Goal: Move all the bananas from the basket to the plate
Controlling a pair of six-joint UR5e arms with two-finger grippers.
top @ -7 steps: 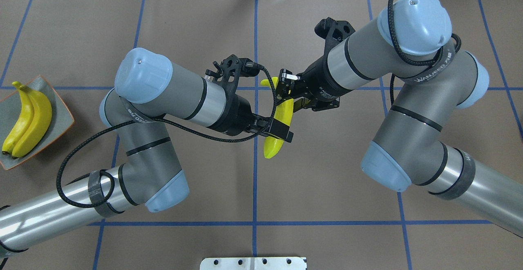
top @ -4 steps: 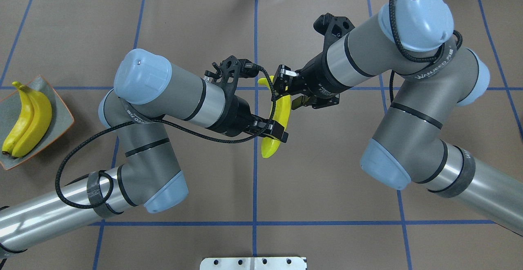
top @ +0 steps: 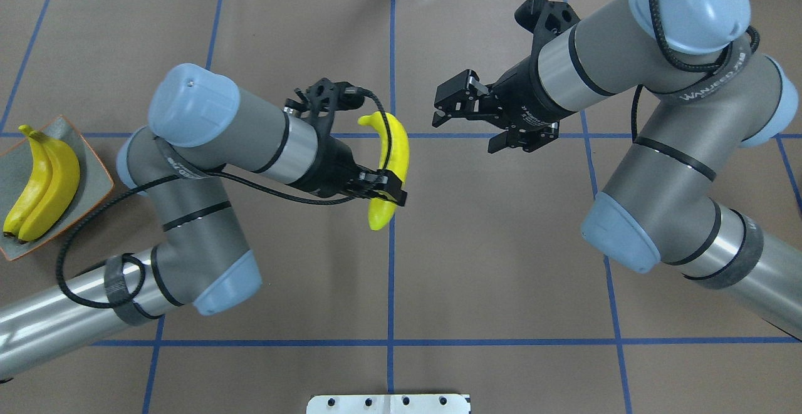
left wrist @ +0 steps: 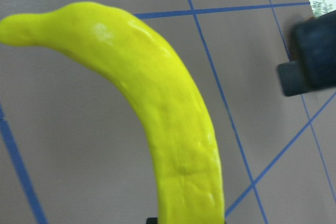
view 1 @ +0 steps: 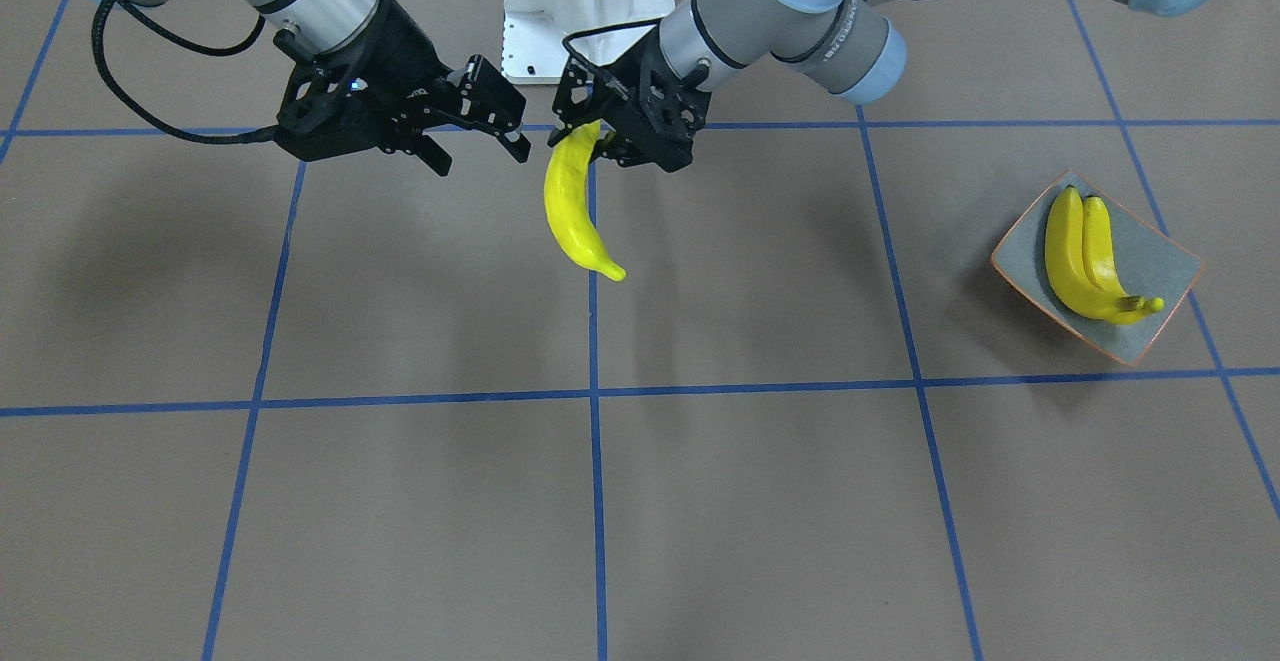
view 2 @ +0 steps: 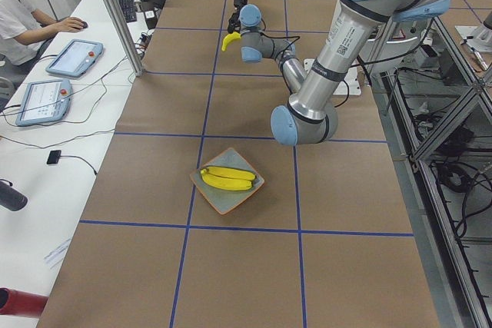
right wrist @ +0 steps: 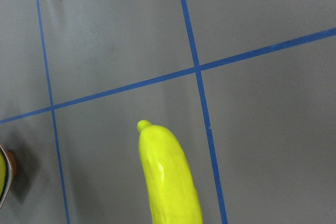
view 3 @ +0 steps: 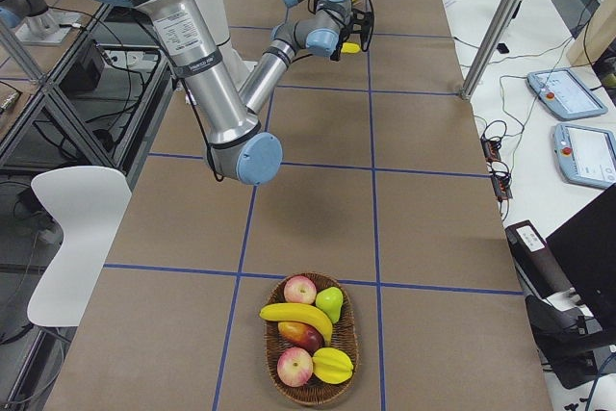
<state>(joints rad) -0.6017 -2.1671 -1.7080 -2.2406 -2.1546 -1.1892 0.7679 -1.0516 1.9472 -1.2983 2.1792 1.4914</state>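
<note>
At the far left of the overhead view sits the plate, with two bananas lying side by side on it. Its right side is bare. Moving right, the left arm reaches to the middle of the brown desk. The left hand is pinched on a third banana, close to its lower end, and holds it up above the desk. A bit further right, the right hand is spread wide with nothing in it, apart from the banana.

The banana looks shiny and smooth, so I think it is light and firm but may slip. A hold near the middle would be safer. Held near one end, it could swing or turn.

The plate lies to the left, past the left arm's own bend. The two bananas fill much of it, so the new one should land on the bare side. Low in the right side view, the basket has one more banana among apples and other fruit.
</note>
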